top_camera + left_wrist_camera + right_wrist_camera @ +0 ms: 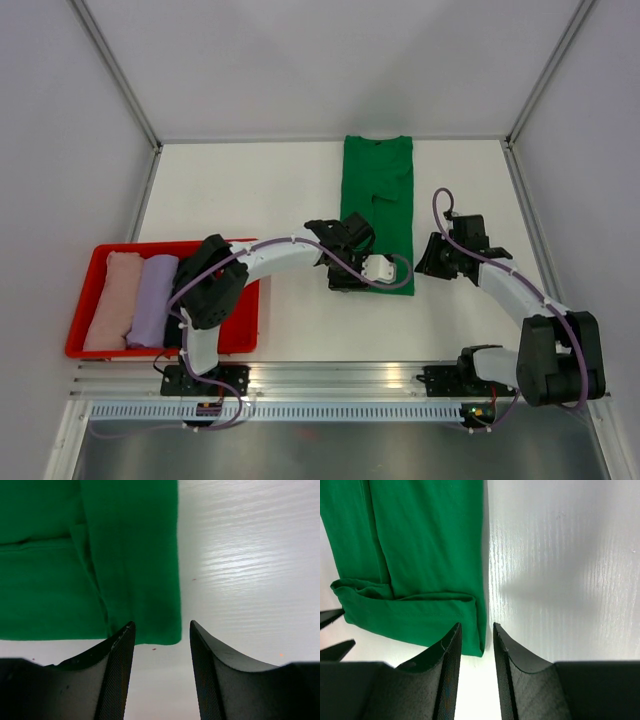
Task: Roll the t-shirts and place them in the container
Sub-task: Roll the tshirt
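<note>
1. Top: the green t-shirt (377, 200) lies as a narrow strip on the table (250, 190), its long axis running from the arms toward the far edge.
2. Left wrist: the left gripper (161, 630) is parted and empty at a hem corner.
3. Right wrist: the right gripper (476, 630) is narrowly parted and empty at a folded corner.

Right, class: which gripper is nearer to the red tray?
Left. The left gripper is over the green t-shirt's near end, on the side facing the red tray; the right gripper is beyond the shirt's opposite edge.
</note>
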